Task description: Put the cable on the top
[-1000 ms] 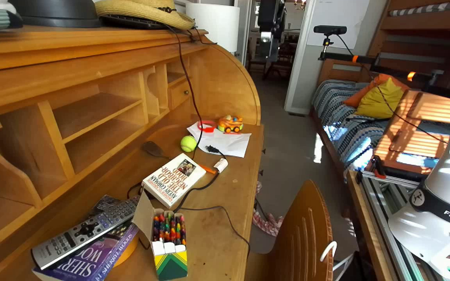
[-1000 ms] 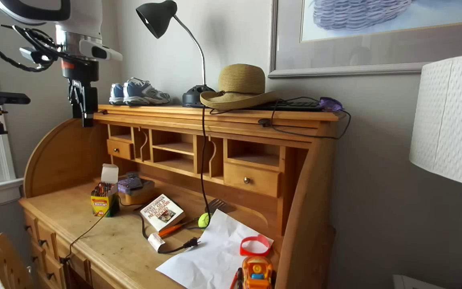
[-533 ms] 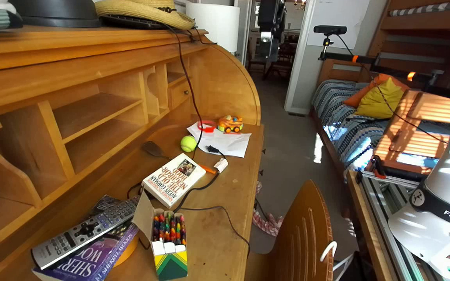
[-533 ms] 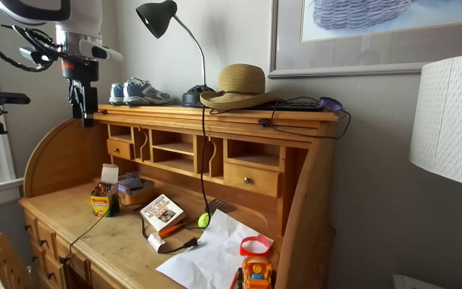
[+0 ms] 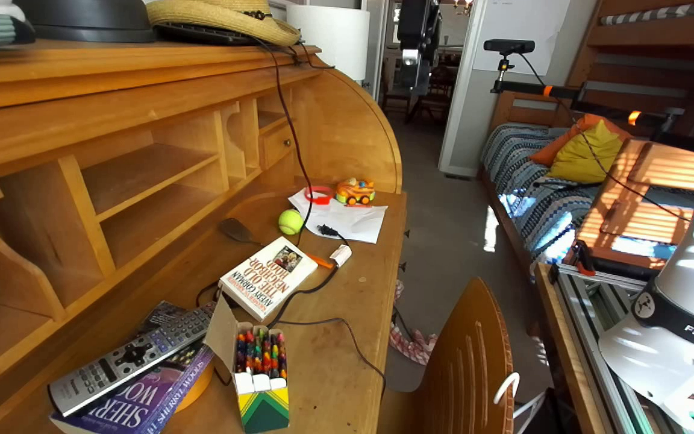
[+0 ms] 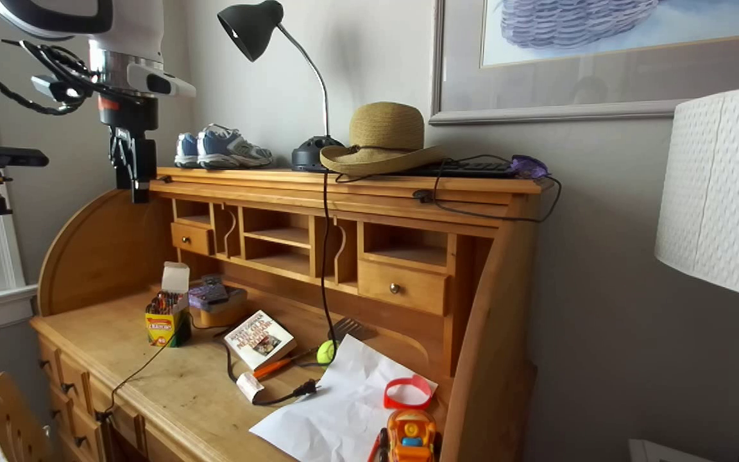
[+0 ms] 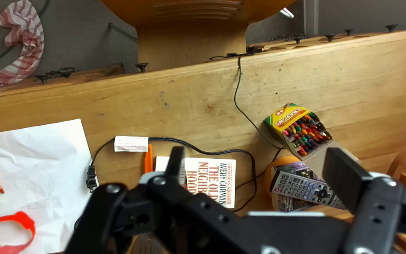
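My gripper (image 7: 257,162) stands open in the wrist view, its fingers wide apart with nothing between them. It points down above the desk; in an exterior view the gripper (image 6: 132,192) is off the left end of the hutch, about level with the top (image 6: 247,176). The black cable (image 6: 324,256) hangs from that ledge beside the lamp base, past the cubbyholes. It reaches the writing surface by the tennis ball. On the desk, black cable (image 7: 224,152) curves round the white book to a tag and plug (image 7: 91,176). A thinner black cord (image 7: 239,84) runs over the front edge.
On the ledge are shoes (image 6: 228,147), a black desk lamp (image 6: 310,154), a straw hat (image 6: 385,131) and a keyboard whose cord (image 6: 498,217) droops over. The desk holds a crayon box (image 7: 287,120), remote (image 7: 305,188), book (image 7: 210,176), paper (image 7: 41,162) and toy car (image 6: 411,436).
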You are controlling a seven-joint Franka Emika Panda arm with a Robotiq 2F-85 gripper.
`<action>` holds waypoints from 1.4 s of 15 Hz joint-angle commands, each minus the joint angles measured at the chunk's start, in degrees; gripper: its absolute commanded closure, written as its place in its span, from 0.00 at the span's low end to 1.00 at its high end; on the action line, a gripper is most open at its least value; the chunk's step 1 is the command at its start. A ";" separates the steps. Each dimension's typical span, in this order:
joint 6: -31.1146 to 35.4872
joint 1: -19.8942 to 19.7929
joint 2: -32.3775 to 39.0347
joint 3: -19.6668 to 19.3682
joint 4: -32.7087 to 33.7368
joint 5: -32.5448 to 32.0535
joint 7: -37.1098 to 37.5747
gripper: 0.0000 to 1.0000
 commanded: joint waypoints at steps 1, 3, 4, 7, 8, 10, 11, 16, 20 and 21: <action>-0.21 -0.71 0.06 0.59 0.15 0.22 -0.22 0.00; -0.21 -0.71 0.06 0.59 0.15 0.22 -0.22 0.00; -0.21 -0.71 0.06 0.59 0.15 0.22 -0.22 0.00; 0.97 -0.55 1.26 0.27 0.17 -1.00 -3.35 0.00; 1.45 -0.68 1.95 0.28 0.12 -2.36 -4.78 0.00; 2.28 -2.08 5.43 1.12 0.75 -8.09 -3.82 0.00; 4.14 -3.19 7.34 1.84 0.74 -11.60 -0.48 0.00; 8.75 -4.68 18.26 3.45 2.92 -24.17 10.33 0.00; 6.70 -4.79 23.99 2.03 4.28 -27.55 16.57 0.00; 6.08 -4.86 24.92 1.69 4.98 -27.47 18.70 0.00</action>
